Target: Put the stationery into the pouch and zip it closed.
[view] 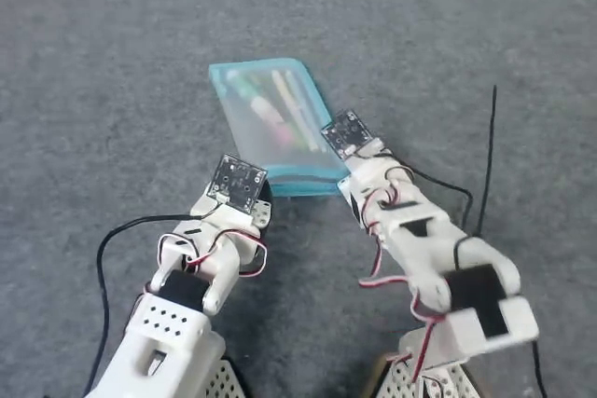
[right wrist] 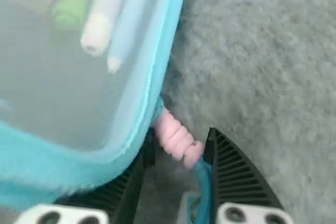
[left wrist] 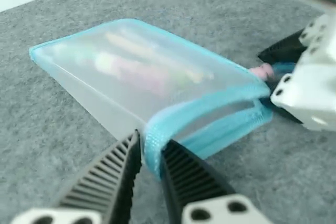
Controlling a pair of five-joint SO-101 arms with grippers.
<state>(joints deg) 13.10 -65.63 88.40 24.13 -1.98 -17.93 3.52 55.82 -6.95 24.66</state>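
Pouch being held at near left corner only.
Grey felted bench is carrying the translucent, teal-trimmed soft pouch, stationery lying inside; left tool is clamping its fabric corner, right tool is open around the ribbed pink zipper pull.

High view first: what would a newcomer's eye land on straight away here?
The see-through, blue-edged pouch lies mid-table on the grey mat, with coloured pens inside. The left pincer pinches the pouch's near corner seam. The right pincer is open around the pink zipper pull at the other near corner.
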